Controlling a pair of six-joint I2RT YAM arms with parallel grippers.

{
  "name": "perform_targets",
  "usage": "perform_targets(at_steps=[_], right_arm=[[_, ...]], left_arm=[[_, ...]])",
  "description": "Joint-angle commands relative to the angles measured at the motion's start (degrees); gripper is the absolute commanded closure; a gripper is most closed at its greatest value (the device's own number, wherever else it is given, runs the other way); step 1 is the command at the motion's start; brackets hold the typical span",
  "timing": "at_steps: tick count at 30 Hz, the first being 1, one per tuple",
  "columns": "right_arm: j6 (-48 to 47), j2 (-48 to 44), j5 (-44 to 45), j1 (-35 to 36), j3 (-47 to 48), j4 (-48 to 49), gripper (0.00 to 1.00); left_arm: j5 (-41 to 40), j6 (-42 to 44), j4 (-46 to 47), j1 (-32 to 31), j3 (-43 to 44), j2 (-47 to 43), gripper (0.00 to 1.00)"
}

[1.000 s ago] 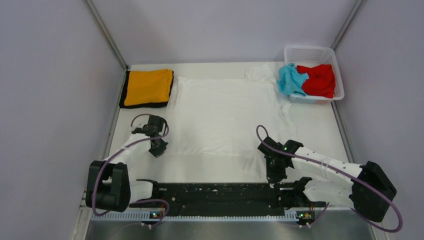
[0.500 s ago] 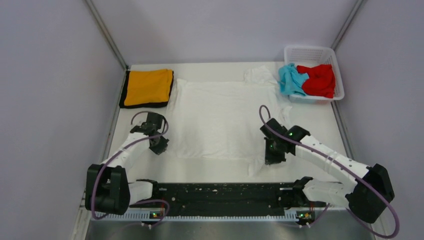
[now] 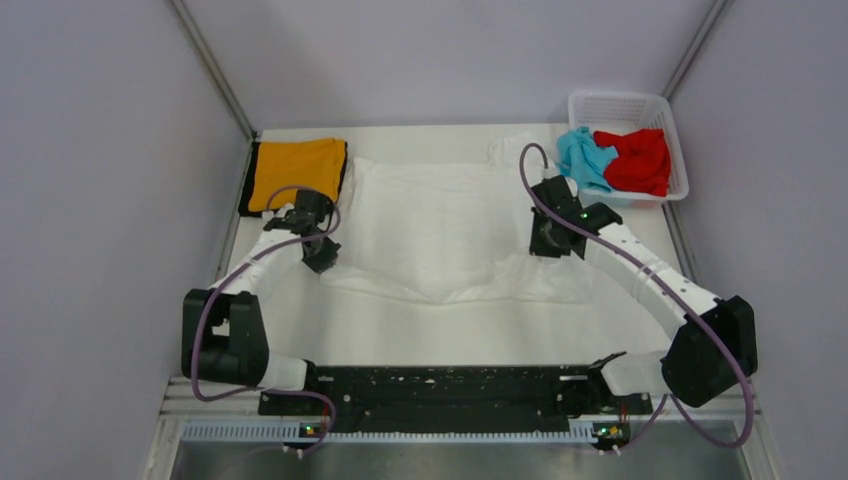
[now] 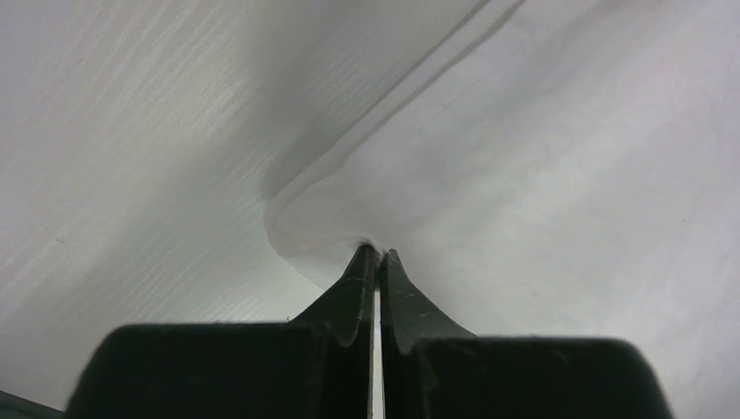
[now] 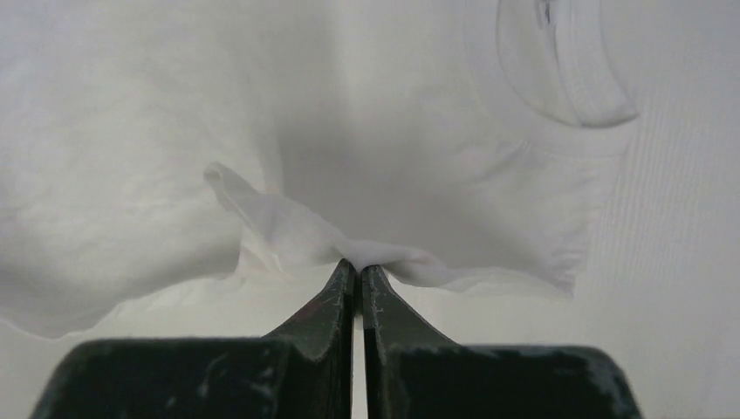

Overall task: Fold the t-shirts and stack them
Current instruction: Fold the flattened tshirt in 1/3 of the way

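A large white t-shirt (image 3: pixel 440 225) lies spread on the table, its near side lifted and carried back over its body. My left gripper (image 3: pixel 322 258) is shut on the hem's near corner (image 4: pixel 349 236). My right gripper (image 3: pixel 545 240) is shut on the near sleeve by the shoulder, and the shirt's collar (image 5: pixel 576 61) shows beyond it. An orange t-shirt with black trim (image 3: pixel 295 175) lies folded at the back left. A light blue t-shirt (image 3: pixel 583 160) and a red t-shirt (image 3: pixel 635 160) are crumpled in the basket.
The white plastic lattice basket (image 3: pixel 625 105) stands at the back right corner. Grey walls close in the table on the left, back and right. The arms' black base rail (image 3: pixel 440 390) runs along the near edge.
Both grippers have moved away from the near edge toward the back, each pulling the white t-shirt's near side with it. The near side is now held up in the grippers, not yet laid down.
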Motion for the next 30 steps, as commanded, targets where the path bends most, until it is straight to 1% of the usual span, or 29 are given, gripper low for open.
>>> perform_targets(at_steps=[1,12,17,21,28,30], right_arm=[[-4.22,1.74,2.87,-2.08,5.34,5.16,1.00],[-10.03,7.10,2.19,-5.29,11.70,9.22,1.00],[-11.44,9.83,1.48,-7.14,14.04,10.32,1.00],[-12.26,12.10,0.54,-8.56,15.82,11.29,1.00],[-13.22,18.47,-1.28,-10.58,19.12,13.48,1.00],[-13.45,21.52,-0.54,-10.97,20.44,15.00,0.99]], left_arm=[[-1.56,1.53,0.93,1.11,3.75,2.17,1.00],[-1.80,2.24,1.79,2.98,8.72,6.22,1.00],[-3.18,3.03,0.67,3.03,12.86,8.93,1.00],[-3.28,3.20,1.37,3.03,14.15,10.44,1.00],[-3.31,3.52,1.85,3.03,19.92,18.23,1.00],[-3.92,3.40,2.17,3.07,21.54,21.13,0.89]])
